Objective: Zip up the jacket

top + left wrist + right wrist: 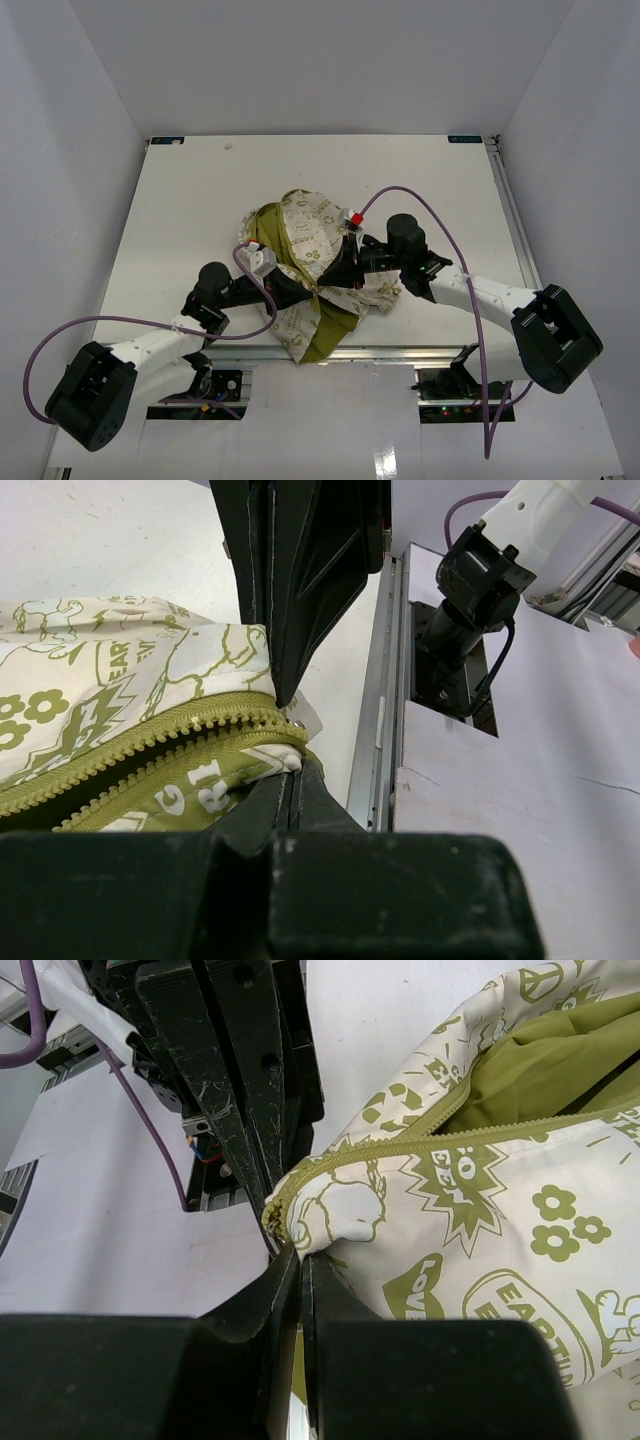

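Note:
The jacket [305,240], cream-white with olive-green prints, lining and zipper, lies crumpled near the table's front edge, one part hanging over the edge. My left gripper [303,290] is shut on the jacket at the end of its zipper [150,730]; in the left wrist view the left gripper [288,730] pinches the fabric there. My right gripper [336,267] is shut on the jacket close beside it; in the right wrist view the right gripper [287,1248] pinches a cream corner [330,1210] where a zipper row [440,1140] ends. The zipper slider is not visible.
The white table [200,200] has an aluminium rail [400,350] along its front edge, also in the left wrist view [385,680]. Purple cables [440,225] loop over both arms. White walls [80,120] enclose the sides and back. The two grippers nearly touch.

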You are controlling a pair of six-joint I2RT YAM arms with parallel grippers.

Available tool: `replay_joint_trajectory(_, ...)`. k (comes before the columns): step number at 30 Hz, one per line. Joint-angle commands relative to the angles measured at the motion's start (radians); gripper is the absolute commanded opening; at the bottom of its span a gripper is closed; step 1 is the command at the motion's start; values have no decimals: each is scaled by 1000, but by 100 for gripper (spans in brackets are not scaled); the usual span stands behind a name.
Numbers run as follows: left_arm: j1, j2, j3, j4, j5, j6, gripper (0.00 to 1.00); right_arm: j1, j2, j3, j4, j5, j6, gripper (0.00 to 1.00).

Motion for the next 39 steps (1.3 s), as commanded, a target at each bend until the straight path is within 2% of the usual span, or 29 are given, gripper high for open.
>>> replay_joint_trajectory(1,-2,-42,8,-88,-50,-6,0,-7,-7,30,64,41,2,8)
replay_joint_trajectory(3,-2,-51,11,-105,-101,-23,0,-7,-6,23,43,70,-7,10)
replay_joint_trajectory(5,0,-34,16,-100,-95,-35,0,-8,-2,27,5,97,-15,15)
replay_joint_trajectory(10,0,6,31,-92,-76,-52,0,-7,-22,22,-53,165,-10,36)
replay_joint_trajectory(12,0,7,31,-99,-82,-52,0,-5,-42,10,-78,207,-11,42)
replay_joint_trajectory(19,1,-1,34,-116,-89,-48,0,-5,-118,21,-218,395,6,53)
replay_joint_trajectory(25,1,6,38,-116,-92,-48,0,38,-195,52,-348,609,31,53)
replay_joint_trajectory(30,1,4,36,-122,-91,-46,0,163,-236,94,-448,792,50,49)
replay_joint_trajectory(39,1,1,38,-122,-89,-43,0,368,-269,56,-454,951,96,43)
